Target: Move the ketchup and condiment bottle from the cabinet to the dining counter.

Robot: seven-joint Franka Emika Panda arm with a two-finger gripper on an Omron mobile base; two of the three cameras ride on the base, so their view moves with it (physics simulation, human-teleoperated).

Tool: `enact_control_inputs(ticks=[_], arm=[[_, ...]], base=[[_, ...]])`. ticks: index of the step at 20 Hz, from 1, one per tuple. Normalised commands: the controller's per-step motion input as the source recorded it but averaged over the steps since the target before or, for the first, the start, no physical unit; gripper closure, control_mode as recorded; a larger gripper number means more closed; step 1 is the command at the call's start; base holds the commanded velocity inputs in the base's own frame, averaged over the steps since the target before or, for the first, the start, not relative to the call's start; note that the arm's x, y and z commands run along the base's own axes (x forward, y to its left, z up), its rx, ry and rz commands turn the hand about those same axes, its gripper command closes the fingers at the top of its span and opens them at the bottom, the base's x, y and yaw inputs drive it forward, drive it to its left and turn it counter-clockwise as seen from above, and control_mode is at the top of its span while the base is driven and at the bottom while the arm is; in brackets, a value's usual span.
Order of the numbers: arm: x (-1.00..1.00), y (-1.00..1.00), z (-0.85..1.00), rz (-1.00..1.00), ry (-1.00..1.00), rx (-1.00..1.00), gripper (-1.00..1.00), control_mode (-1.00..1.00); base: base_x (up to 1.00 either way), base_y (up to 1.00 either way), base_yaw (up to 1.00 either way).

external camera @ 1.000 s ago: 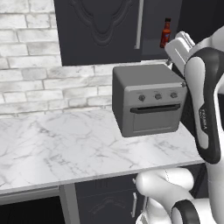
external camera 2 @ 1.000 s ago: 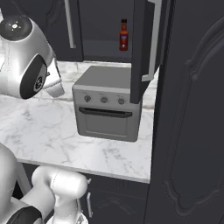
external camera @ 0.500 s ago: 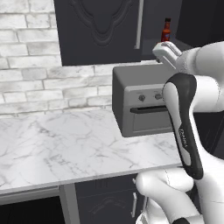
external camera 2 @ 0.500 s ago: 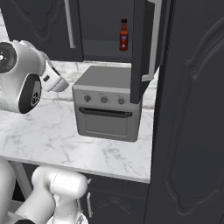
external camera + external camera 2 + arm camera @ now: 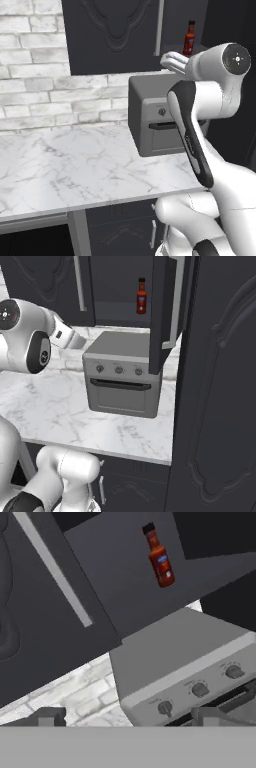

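Brown-red condiment bottle stands upright on the open cabinet shelf, alone (no ketchup can be made out beside it), above the grey toaster oven. The gripper points up toward it, jaws spread wide and empty, well short of the shelf. Risks, as I judge them: the swung-out cabinet door sits close on one side and could catch the wrist; a fast reach could tip the narrow bottle; the oven top crowds any low approach.
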Motion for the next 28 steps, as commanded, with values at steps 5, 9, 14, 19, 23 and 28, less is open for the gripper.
enact_control_inputs(ticks=[5, 9, 14, 19, 23, 28], arm=[[0.34, 0.00, 0.19, 0.02, 0.00, -0.20, -1.00, -1.00], [0.36, 0.02, 0.20, 0.07, 0.00, -0.10, -1.00, -1.00], [0.39, 0.05, 0.22, 0.10, 0.00, -0.05, -1.00, -1.00], [0.35, 0.11, 0.28, 0.13, 0.00, -0.01, -1.00, -1.00], [0.23, 0.06, 0.22, 0.11, 0.00, -0.07, -1.00, -1.00], [0.39, 0.09, 0.02, 0.06, -0.01, -0.01, -1.00, -1.00]], base=[[0.00, 0.00, 0.00], [0.00, 0.00, 0.00], [0.00, 0.00, 0.00], [0.00, 0.00, 0.00], [0.00, 0.00, 0.00], [0.00, 0.00, 0.00]])
